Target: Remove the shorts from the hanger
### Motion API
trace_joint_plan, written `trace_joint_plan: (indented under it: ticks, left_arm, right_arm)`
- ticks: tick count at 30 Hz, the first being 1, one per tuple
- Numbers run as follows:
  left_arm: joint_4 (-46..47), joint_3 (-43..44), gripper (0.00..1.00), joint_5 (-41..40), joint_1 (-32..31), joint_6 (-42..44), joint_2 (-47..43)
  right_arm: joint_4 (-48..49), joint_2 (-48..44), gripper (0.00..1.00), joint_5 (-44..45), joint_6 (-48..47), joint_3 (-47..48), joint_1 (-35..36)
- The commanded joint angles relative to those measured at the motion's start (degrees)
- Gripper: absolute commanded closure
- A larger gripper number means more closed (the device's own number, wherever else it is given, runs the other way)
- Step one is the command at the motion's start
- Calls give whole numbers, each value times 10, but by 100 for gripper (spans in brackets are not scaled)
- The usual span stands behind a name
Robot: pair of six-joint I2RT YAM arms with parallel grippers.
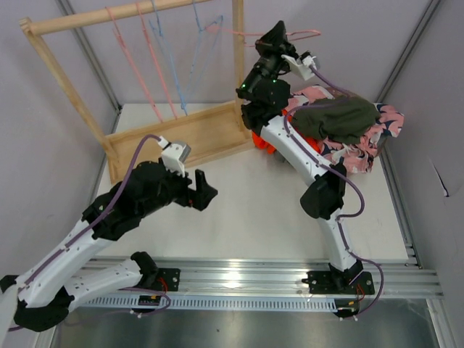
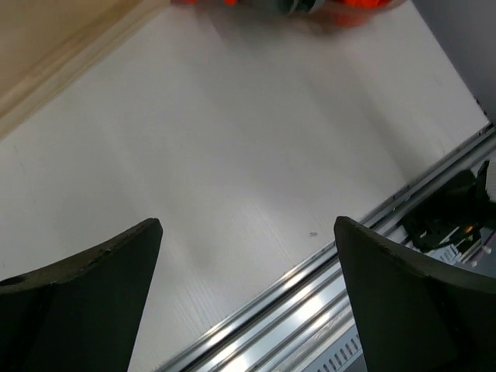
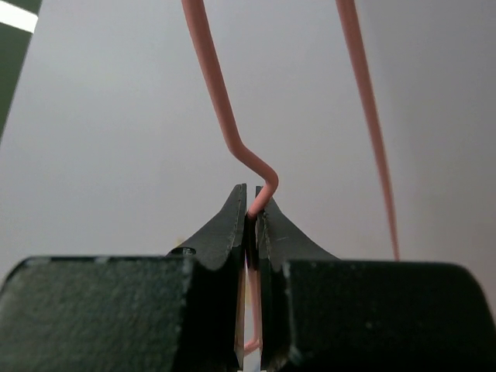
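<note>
Pinching the pink hanger (image 3: pixel 215 77) at its wire, right end effector (image 3: pixel 252 203) is clamped above the desk's (image 1: pixel 246 210) far edge — left end effector (image 2: pixel 248 225) gapes wide; shorts (image 1: pixel 341 119) heaped at far-right corner.

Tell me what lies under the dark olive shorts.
Under the dark olive shorts, the pink patterned shorts show around the edges. Orange fabric peeks out to their left. Anything deeper is covered.

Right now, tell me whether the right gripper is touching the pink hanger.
Touching. The right wrist view shows the right gripper with its jaws shut on the wire of the pink hanger, which is pinched between them with no gap.
</note>
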Motion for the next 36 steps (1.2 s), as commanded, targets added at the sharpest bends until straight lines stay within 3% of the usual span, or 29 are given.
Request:
trace_joint_plan:
  ticks: [1,10,16,20,27,31,36]
  left_arm:
    - [83,92,1,-30,11,15,62]
    - [180,325,1,16,71,-17,264]
    - [352,306,4,187,153,-219,367]
    - [453,293,4,199,131,-317,371]
    - [483,321,2,239,133,-405,342]
    - [441,331,2,187,129,-392,295]
    - [400,344,1,168,130,-389,305]
  right_arm:
    - [181,-108,100,-8,-169,-84,29]
    - [303,-395,100,-48,-220,-482,80]
    - [264,-508,100,-49,-165,-630,82]
    - [260,-540,100,-68,-154,-673,84]
    - [275,-533,100,-136,-186,-711,84]
    - [287,-516,100,-149,-217,-713,81]
    - [283,-501,100,-156,-193,-714,89]
